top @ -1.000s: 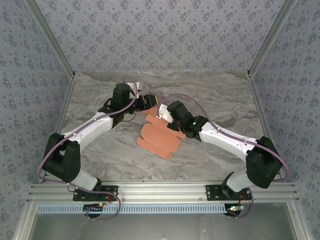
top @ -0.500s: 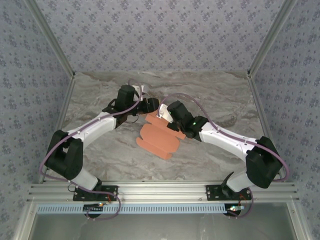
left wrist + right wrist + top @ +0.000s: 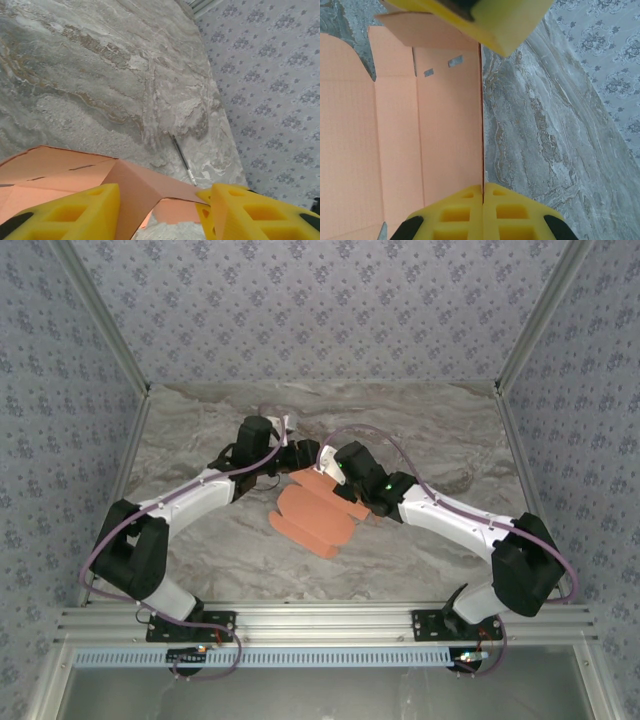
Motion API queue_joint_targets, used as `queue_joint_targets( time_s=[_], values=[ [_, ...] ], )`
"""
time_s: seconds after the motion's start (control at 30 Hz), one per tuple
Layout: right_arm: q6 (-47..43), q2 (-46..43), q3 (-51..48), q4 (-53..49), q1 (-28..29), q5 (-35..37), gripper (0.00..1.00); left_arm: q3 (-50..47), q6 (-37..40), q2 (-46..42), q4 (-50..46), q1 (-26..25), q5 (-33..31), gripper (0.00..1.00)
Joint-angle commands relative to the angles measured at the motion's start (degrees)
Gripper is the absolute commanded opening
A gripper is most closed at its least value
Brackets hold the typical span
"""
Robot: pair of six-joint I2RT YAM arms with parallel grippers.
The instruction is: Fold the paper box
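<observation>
Seen from above, the paper box (image 3: 312, 518) is an open salmon-orange sheet in the middle of the desk (image 3: 200, 540), well apart from the arm bases at the near edge. Its long axis runs roughly from near to far with a slight skew. The near end lies flat and untouched, and all the work is gathered at the far end, where both arms meet. The right tool (image 3: 336, 476) reaches in from the right. In its wrist view the yellow pads are pressed together, and the sheet's right-hand edge runs straight into the seam between them, so it looks clamped on that edge of the card. The creased panels spread away to that tool's left. Just beyond, the left tool (image 3: 303, 454) comes in from the left over the far corner. In its own wrist view the jaws stand partly apart, straddling a raised flap (image 3: 132, 187) that arches up off the desk between the two fingers (image 3: 70, 210); nothing shows it pinched. Both tools are about equally near, but the flap already sits inside the left one's gap. The next fold therefore seems to depend on that tool pushing or closing across the flap while the right one anchors the edge. Past them there is bare marbled desk and the patterned wall.
</observation>
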Motion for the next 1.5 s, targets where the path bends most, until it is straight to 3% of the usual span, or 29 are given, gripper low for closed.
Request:
queue_joint_targets(
  time_s=[0.0, 0.3, 0.57, 0.77, 1.03, 1.23, 1.47],
  values=[
    [2.2, 0.2, 2.2, 2.1, 0.1, -0.3, 0.0, 0.2, -2.3, 1.1, 4.1, -1.1, 2.5, 0.48],
    [1.9, 0.8, 2.4, 1.9, -0.1, 0.3, 0.0, 1.0, -3.5, 2.7, 5.5, -1.5, 3.7, 0.41],
    [1.6, -0.9, 2.0, -1.3, -1.5, -0.8, 0.0, 0.4, 0.4, -0.2, 1.1, -0.1, 2.2, 0.47],
    [3.7, -2.8, 3.6, -8.7, -4.3, -8.1, 0.0, -4.5, 9.1, -7.0, -4.4, 1.6, -1.7, 0.53],
    [8.8, -4.4, 11.1, -20.4, -9.7, -21.8, 0.0, -13.5, 19.0, -14.4, -2.2, 2.4, -1.8, 0.54],
    [10.1, -5.0, 14.9, -25.6, -13.2, -32.0, 0.0, -14.6, 26.5, -13.9, 0.2, 0.5, -4.9, 0.54],
    [10.7, -5.9, 15.0, -25.1, -14.7, -34.4, 0.0, -11.0, 30.0, -10.0, -0.6, 0.2, -11.1, 0.54]
  ],
)
